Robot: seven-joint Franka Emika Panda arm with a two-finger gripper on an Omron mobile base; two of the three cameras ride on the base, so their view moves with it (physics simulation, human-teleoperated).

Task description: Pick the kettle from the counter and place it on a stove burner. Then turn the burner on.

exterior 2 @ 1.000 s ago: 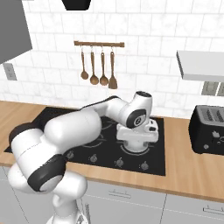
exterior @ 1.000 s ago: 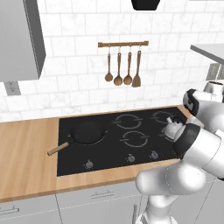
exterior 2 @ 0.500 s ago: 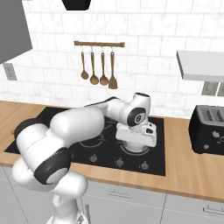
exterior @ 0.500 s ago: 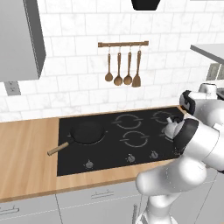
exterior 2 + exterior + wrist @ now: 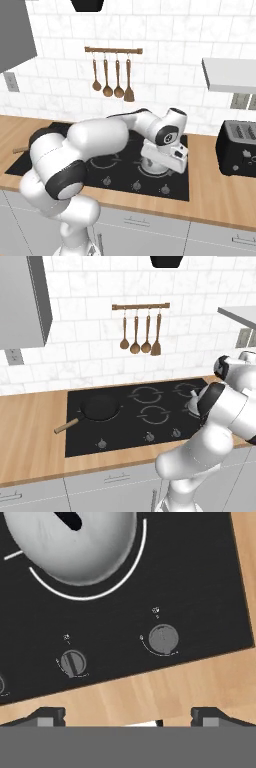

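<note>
The silver-grey kettle (image 5: 75, 542) sits inside the white ring of the front right burner (image 5: 131, 574) on the black cooktop (image 5: 120, 172). From the right base view the kettle (image 5: 150, 166) shows under the white hand. Part of the kettle (image 5: 192, 404) also peeks out beside the forearm in the left base view. My gripper (image 5: 127, 717) is open and holds nothing. It hovers over the wood counter (image 5: 150, 692) at the cooktop's front edge. Two grey burner knobs (image 5: 163, 638) (image 5: 73, 662) lie just ahead of the fingertips (image 5: 47, 714).
A black frying pan (image 5: 100, 407) with a wooden handle rests on the left burner. Wooden utensils (image 5: 140, 336) hang on a wall rail. A black toaster (image 5: 240, 147) stands on the counter to the right. The counter (image 5: 30, 446) stretches out left of the cooktop.
The hand has shifted slightly away from the kettle toward the cooktop's front edge. The kettle stays on its burner and the jaws remain open.
</note>
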